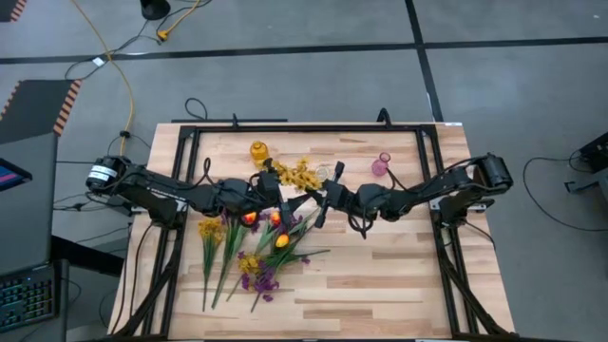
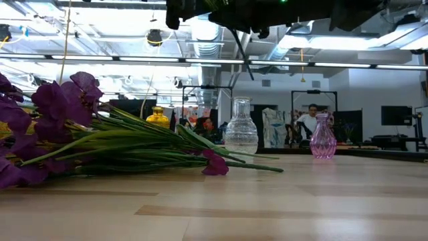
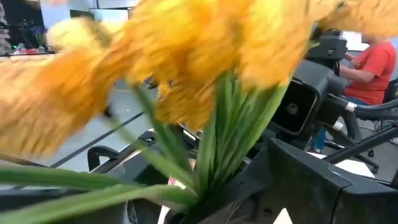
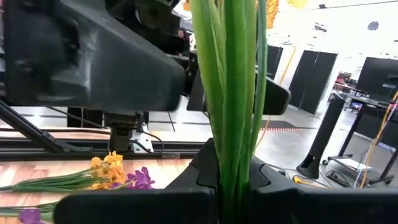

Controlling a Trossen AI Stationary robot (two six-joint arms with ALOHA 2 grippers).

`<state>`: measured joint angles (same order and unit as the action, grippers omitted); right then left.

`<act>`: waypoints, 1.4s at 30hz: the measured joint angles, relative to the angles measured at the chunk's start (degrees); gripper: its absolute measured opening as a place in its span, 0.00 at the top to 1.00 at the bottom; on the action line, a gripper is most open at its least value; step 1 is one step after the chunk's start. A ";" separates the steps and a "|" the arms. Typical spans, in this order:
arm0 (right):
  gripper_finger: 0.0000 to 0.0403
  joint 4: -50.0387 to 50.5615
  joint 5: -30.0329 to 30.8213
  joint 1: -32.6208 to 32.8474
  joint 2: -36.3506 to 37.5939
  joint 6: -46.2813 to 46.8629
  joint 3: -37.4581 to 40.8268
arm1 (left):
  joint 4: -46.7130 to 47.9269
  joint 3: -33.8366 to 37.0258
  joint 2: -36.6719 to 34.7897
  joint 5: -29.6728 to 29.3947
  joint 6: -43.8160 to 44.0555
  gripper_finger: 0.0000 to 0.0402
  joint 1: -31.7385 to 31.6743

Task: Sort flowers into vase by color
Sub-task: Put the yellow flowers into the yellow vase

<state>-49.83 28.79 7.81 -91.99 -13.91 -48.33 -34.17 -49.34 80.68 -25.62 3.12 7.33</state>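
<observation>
A bunch of fluffy yellow flowers (image 1: 300, 175) is held up in the air over the table's middle, between my two grippers. My left gripper (image 1: 276, 196) is part open around its green stems and my right gripper (image 1: 319, 202) is shut on them. The blooms (image 3: 186, 56) fill the left wrist view. The stems (image 4: 231, 93) run straight up the right wrist view. The other flowers (image 1: 249, 249), yellow clusters, orange tulip buds and purple blooms (image 2: 63, 107), lie flat on the table's near left part. Both grippers show only as dark shapes at the low view's top edge. My left gripper is around the yellow bunch's green stems (image 3: 202, 180) a short way below the blooms, not yet pinched between the two fingers. The blooms spread out beyond the fingers. The bunch is lifted clear of the table. My right gripper holds the same bunch by its stems (image 4: 233, 168), pinched between the two fingers and lying across them. The stems rise beyond the fingers toward the left arm. Which stretch of the stems it has is hidden by the gripper.
Three vases stand along the table's far part: a yellow one (image 1: 258, 152) (image 2: 158, 118), a clear glass one (image 1: 333, 171) (image 2: 241, 130) and a pink one (image 1: 382, 164) (image 2: 322, 139). A dark frame (image 1: 285, 128) borders the wooden table. People stand in the room beyond.
</observation>
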 joint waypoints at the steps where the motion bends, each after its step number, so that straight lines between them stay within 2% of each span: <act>1: 0.90 0.07 0.00 -0.09 -0.48 -0.02 -0.64 | 0.00 0.00 0.00 0.36 0.01 0.37 0.00; 11: 0.90 0.19 0.04 -0.50 -3.93 -0.09 -5.00 | -0.23 0.00 0.00 0.91 -0.58 0.38 -0.02; 14: 0.90 0.40 0.08 -0.48 -3.98 -0.09 -5.23 | -0.17 0.00 0.00 -1.44 -0.51 0.40 0.00; 18: 0.90 0.77 0.23 -0.50 -3.98 -0.07 -5.27 | 0.16 0.00 0.00 -3.76 -0.51 0.49 0.00; 26: 0.90 0.97 0.12 -0.48 -3.96 0.08 -5.27 | 0.05 0.00 0.00 -4.17 -0.57 0.76 0.00; 32: 0.86 1.21 -0.23 -0.45 -3.96 0.52 -5.27 | -0.01 0.00 0.00 -4.01 -1.55 0.95 0.00; 37: 0.81 2.47 -0.24 -0.48 -3.91 0.37 -5.27 | 0.24 0.00 0.02 -4.08 -2.01 0.98 0.04; 42: 0.67 3.51 -0.19 -0.48 -3.89 0.37 -5.27 | 0.58 0.01 0.02 -4.44 -2.06 0.98 0.04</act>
<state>-46.32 28.60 7.33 -95.88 -13.54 -53.60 -33.60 -49.33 80.71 -30.06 1.06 7.38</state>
